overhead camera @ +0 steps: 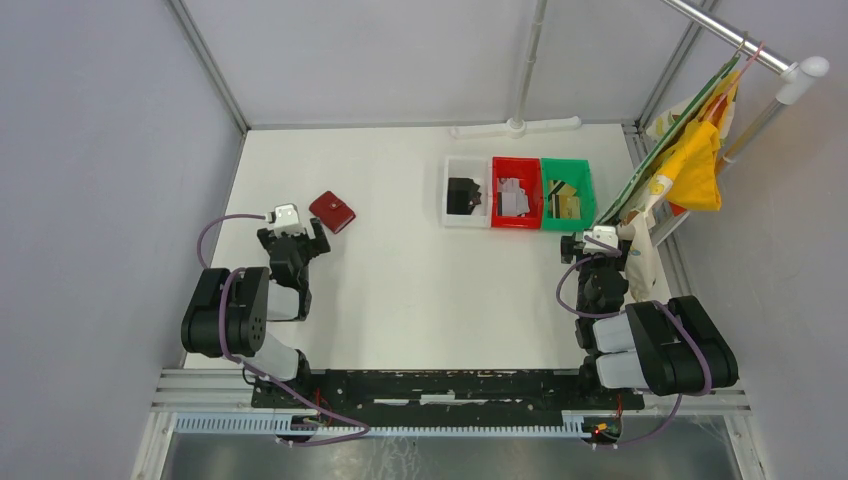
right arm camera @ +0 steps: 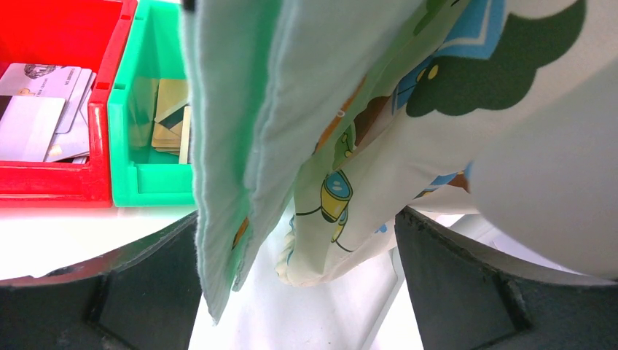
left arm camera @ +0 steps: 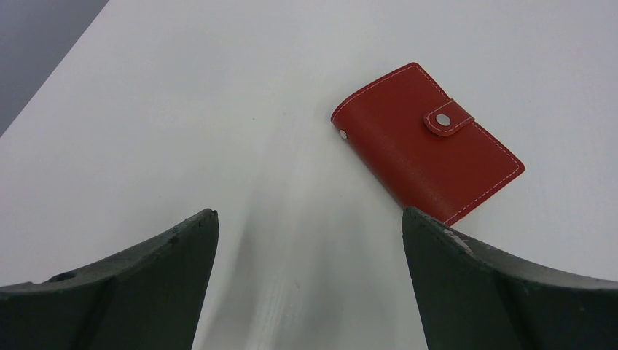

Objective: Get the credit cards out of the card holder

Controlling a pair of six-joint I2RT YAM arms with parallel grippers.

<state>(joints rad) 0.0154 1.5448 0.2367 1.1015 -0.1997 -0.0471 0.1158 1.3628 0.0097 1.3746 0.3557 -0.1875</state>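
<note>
You're only at the approach: your left gripper (left arm camera: 307, 219), spread wide and empty, hangs near-left of the closed card holder (left arm camera: 428, 142) (strap (left arm camera: 447, 117) snapped). Next: pin it, pop the snap.

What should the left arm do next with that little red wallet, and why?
Probably ease the open left fingers forward and slightly right, down over the card holder. It lies shut, strap snapped, just ahead of them, untouched; it must be held before opening.

The card holder (left arm camera: 408, 157) is seen in dark red, stitched in white. The counter (left arm camera: 182, 87) is coloured white.
</note>
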